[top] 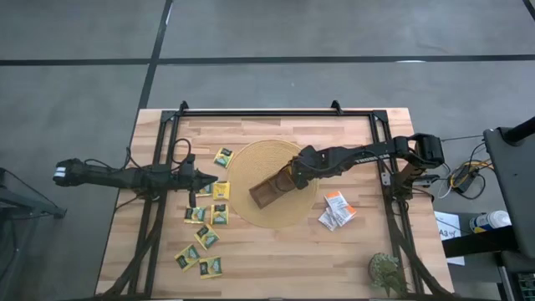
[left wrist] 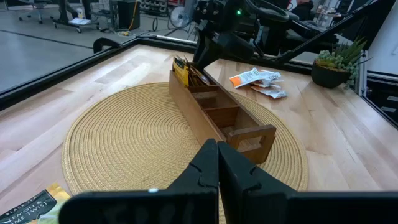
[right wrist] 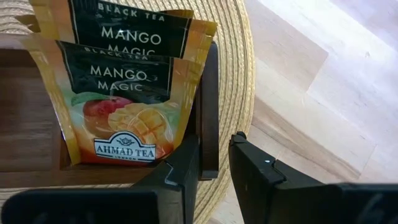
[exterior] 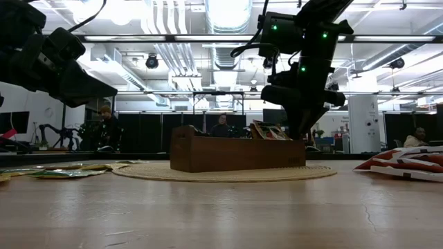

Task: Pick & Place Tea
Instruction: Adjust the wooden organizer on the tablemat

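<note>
1. Two orange Mango Magic packets (right wrist: 118, 93) stand upright in the end compartment of the tray (top: 269, 191), the end nearest the right tool.
2. More tea lies loose on the counter (top: 276, 267): yellow-green packets (top: 206, 237) at the mat's 9 and 8 o'clock, and white-and-orange packets (top: 337, 209) at its 4 o'clock.
3. The tray sits on the round woven mat (top: 251, 163), mid-counter.
4. The right tool (right wrist: 214, 155) hangs at the tray's filled end, fingers slightly apart with the tray's end wall between them; it holds no packet.
5. The left tool (left wrist: 217, 165) hovers at the mat's 9 o'clock above the yellow-green packets, fingers together and empty, aimed at the tray.
6. A small plant (top: 386, 272) stands at the counter's 5 o'clock corner.
</note>
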Controlling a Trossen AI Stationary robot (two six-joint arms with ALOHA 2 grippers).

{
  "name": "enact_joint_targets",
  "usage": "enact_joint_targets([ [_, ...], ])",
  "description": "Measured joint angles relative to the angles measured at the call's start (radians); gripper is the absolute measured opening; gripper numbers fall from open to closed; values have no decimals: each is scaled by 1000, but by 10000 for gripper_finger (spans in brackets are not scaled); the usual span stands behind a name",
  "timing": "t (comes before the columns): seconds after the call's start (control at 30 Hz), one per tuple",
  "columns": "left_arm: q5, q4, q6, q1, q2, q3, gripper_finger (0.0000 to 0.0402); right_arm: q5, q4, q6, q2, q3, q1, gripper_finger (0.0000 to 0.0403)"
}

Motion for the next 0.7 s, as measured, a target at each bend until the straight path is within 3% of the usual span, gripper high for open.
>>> enact_joint_targets([
  [0.17, 0, 0, 0, 0, 0, 0, 0, -27, 0, 15, 0, 0, -1, 73],
  [0.43, 0, 0, 0, 0, 0, 0, 0, -56, 0, 18, 0, 8, -10, 22],
  [0.7, 0, 0, 0, 0, 0, 0, 0, -90, -8, 154, 0, 19, -11, 27],
])
